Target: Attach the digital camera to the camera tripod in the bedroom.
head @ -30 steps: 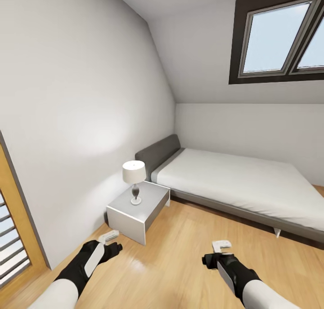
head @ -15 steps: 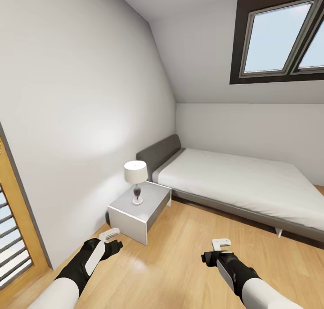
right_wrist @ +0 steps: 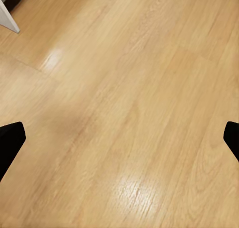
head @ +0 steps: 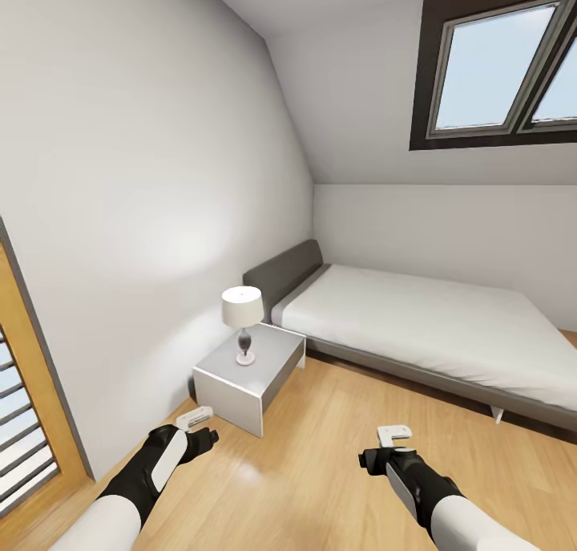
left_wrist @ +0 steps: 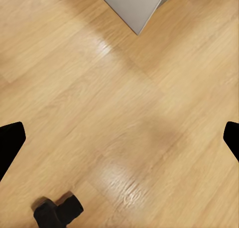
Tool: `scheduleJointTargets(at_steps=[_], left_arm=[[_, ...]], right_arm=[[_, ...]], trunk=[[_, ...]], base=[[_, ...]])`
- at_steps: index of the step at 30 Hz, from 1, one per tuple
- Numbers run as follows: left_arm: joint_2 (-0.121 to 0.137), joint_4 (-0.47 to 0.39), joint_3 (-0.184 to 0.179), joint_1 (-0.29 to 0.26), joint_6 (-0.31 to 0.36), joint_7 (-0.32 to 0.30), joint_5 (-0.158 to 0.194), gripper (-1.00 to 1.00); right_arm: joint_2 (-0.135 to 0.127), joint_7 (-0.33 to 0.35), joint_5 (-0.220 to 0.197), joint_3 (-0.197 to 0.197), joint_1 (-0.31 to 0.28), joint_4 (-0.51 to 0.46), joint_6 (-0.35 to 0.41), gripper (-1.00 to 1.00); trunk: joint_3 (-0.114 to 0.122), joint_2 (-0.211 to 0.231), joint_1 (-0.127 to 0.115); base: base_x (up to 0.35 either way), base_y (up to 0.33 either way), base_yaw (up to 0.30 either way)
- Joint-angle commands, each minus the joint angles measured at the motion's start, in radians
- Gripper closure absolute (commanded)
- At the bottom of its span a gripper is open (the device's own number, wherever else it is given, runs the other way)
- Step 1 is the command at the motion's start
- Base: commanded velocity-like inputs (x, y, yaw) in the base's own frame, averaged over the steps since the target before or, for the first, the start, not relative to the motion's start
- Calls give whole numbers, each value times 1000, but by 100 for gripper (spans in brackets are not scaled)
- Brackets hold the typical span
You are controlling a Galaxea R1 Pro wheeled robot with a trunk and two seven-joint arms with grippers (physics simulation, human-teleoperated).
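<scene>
Under a sloped white ceiling with a dark-framed skylight (head: 497, 62): bedroom (head: 320, 214), white-walled, floored in light wood planks (head: 320, 471) with a glossy sheen.

Against the far wall: bed (head: 425, 326), low, grey headboard, pale flat mattress, grey frame, one white leg visible at the near corner.

Beside the headboard, touching neither it nor the mattress as far as can be told: white cube nightstand (head: 248, 378), carrying a table lamp (head: 241, 318) with white shade and dark turned stem on a white base. Corner of the same white cube seen in the left wrist view (left_wrist: 137, 6).

At far left edge of head view: wood-framed door or shutter with slats (head: 24, 423).

Low in the foreground, above bare floor: left tool (head: 195, 417), black fingers on a black wrist, and right tool (head: 394, 435), likewise black on black. Both empty, gripping nothing. Wrist views: black fingertips at opposite picture edges, left (left_wrist: 10, 141) and right (right_wrist: 10, 141), jaws spread wide over plain planks. Small black part (left_wrist: 57, 210) over the floor in the left wrist view, nature not determinable.

Digital camera and camera tripod: location cannot be told from these views.
</scene>
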Motion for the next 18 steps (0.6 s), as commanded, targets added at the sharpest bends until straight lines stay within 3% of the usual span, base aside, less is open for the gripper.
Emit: scheduleJointTargets(at_steps=[1, 18], left_arm=[[0, -2, 2, 0, 4, 7, 11, -100], [-20, -4, 4, 0, 4, 10, 7, -100]], right_arm=[[0, -3, 6, 1, 0, -2, 7, -100], [0, -3, 6, 1, -1, -2, 7, -100]], trunk=[[-1, -1, 0], [-4, -8, 4]], base=[[0, 0, 0], [0, 0, 0]])
